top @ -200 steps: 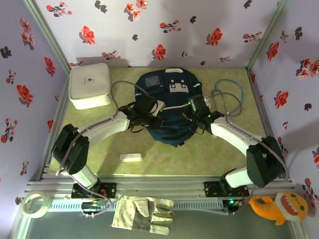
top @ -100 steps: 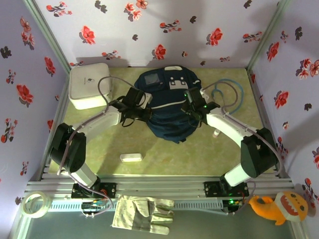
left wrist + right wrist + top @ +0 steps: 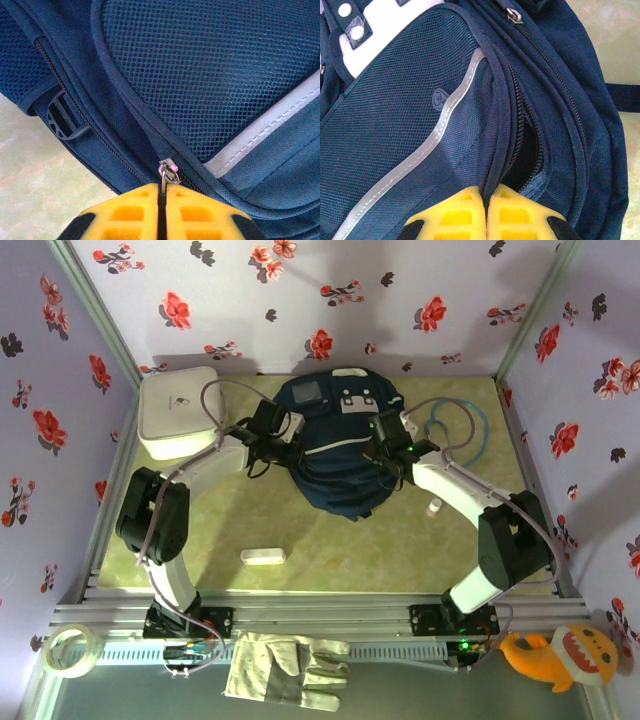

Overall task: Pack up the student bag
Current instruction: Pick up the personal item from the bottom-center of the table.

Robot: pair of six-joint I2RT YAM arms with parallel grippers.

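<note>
Between the fingertips of my left gripper [image 3: 162, 192] sits the zipper pull [image 3: 167, 172], pinched tight. Just ahead runs the mesh front pocket [image 3: 210, 75] of the student bag [image 3: 335, 455]. My right gripper [image 3: 486, 197] is clamped on a fold of the bag's fabric, at the lip of the gaping zip opening [image 3: 525, 150] directly ahead of its tips. My worry is that the small metal pull slips free if I tug off the track's line. The teeth could also snag and drag the whole bag. Both arms reach forward, elbows out, wrists pitched down onto opposite flanks of the bag, which lies flat between the two hands.
</note>
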